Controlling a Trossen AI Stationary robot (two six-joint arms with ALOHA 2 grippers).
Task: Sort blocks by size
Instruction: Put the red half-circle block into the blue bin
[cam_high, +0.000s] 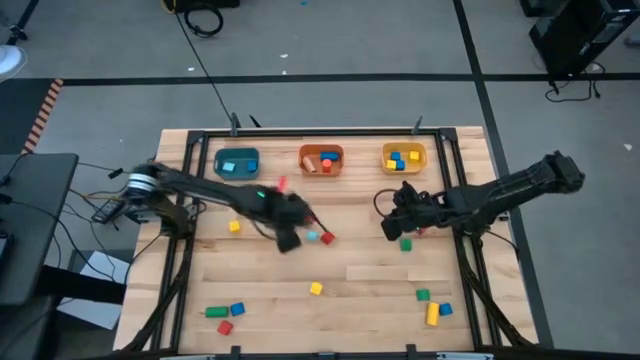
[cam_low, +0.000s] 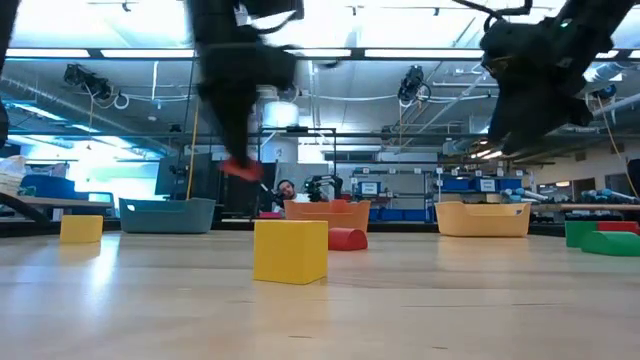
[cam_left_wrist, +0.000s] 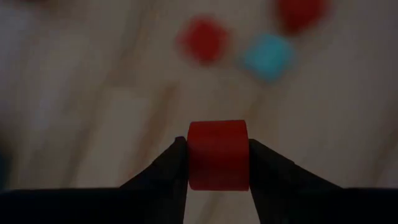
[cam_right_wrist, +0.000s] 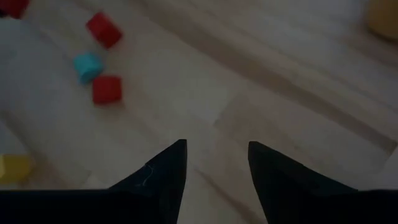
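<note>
I am holding a small red block (cam_left_wrist: 217, 154) clamped between the two fingers of my left hand (cam_left_wrist: 217, 163), which is hanging above the middle of the surface (cam_high: 370, 275). Just beyond that hand, a light blue block (cam_left_wrist: 268, 56) is lying on the wood between two more red blocks (cam_left_wrist: 203, 39), all close together. My right hand (cam_right_wrist: 216, 163) is hovering with its fingers parted and nothing between them; a green block (cam_high: 406, 243) is sitting just beside it. Farther from both hands, three bins are standing in a row along the far edge: teal (cam_high: 237, 161), orange (cam_high: 321, 159) and yellow (cam_high: 404, 157), each with blocks inside. Other blocks are lying scattered near the front edge, among them a yellow cube (cam_low: 290, 250) well apart from either hand.
</note>
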